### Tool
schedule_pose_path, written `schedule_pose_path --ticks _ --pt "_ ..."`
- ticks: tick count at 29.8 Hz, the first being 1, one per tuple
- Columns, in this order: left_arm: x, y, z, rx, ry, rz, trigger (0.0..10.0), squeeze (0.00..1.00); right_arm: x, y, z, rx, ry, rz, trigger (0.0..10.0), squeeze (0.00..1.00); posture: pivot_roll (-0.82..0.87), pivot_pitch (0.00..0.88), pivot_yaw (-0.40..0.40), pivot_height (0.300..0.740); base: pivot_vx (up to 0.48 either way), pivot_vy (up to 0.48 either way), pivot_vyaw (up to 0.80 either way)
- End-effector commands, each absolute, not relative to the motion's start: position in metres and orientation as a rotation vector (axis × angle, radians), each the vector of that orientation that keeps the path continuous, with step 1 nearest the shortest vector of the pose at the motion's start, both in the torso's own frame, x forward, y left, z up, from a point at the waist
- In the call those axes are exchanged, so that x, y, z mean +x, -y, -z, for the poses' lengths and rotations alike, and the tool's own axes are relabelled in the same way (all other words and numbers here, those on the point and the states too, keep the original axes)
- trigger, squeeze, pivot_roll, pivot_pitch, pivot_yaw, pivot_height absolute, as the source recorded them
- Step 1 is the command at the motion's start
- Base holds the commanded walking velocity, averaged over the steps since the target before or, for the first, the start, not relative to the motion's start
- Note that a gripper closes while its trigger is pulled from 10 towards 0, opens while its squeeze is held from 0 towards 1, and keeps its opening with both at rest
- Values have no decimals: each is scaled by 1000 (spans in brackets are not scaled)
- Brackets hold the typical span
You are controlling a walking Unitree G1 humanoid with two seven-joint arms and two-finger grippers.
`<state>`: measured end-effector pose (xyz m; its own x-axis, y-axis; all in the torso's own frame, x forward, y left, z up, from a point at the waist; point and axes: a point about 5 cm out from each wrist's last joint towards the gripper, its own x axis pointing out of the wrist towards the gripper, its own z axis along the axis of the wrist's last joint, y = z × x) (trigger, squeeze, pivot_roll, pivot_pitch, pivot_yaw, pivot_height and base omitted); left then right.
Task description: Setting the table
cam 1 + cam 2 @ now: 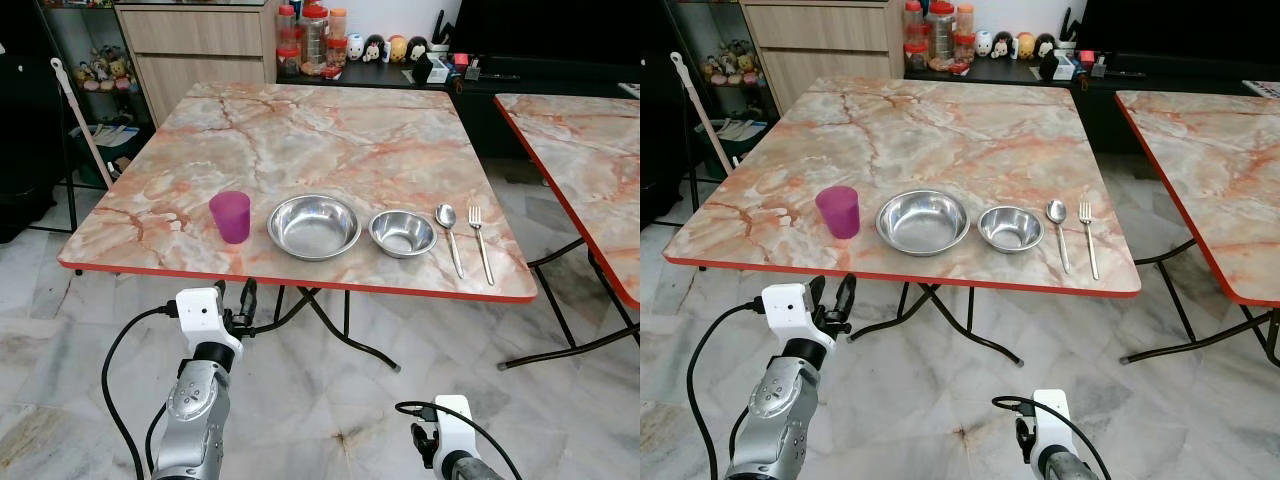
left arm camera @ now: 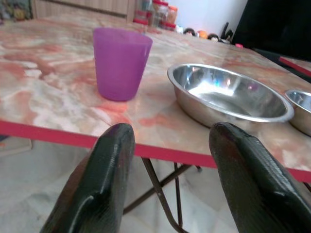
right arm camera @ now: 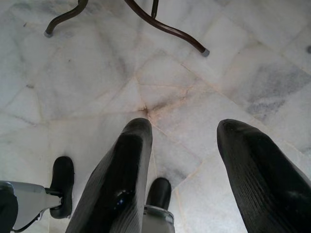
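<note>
Along the front edge of the marble table point(image 1: 330, 140) stands a row: a purple cup point(image 1: 231, 215), a large steel bowl point(image 1: 314, 226), a small steel bowl point(image 1: 402, 232), a spoon point(image 1: 449, 232) and a fork point(image 1: 480, 240). My left gripper point(image 2: 167, 136) is open and empty. It hovers slightly above and in front of the table's red edge, pointing at the gap between the purple cup point(image 2: 120, 62) and the large bowl point(image 2: 228, 94). My right gripper point(image 3: 187, 128) hangs low, open and empty, aimed at the floor.
A second marble table point(image 1: 590, 150) stands to the right, with a gap between the two. The table's dark folding legs point(image 1: 350, 340) spread over the tiled floor under it. A mop handle point(image 1: 80, 120) leans at the left. Behind are a wooden cabinet point(image 1: 190, 45) and jars point(image 1: 312, 35).
</note>
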<state>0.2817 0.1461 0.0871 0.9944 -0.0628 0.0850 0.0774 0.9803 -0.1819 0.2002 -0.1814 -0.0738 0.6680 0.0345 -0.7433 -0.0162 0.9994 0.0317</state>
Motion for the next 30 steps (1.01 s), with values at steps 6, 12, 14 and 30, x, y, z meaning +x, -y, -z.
schedule_pose_path --ticks 6,12,14,30 --pt "293 -144 -100 -238 116 68 10000 0 202 181 73 36 -832 -16 10000 0 119 23 -17 740 0 0 0" --pt "299 -144 -108 -253 140 67 10000 0 199 180 75 23 -857 -25 10000 0 113 23 -14 740 130 0 0" --pt "300 -146 -111 -267 148 54 10000 0 197 178 76 7 -861 -49 10000 0 113 25 -13 723 285 0 0" --pt "298 -150 -114 -263 162 53 10000 0 197 178 76 11 -864 -45 10000 0 119 29 -11 723 285 0 0"
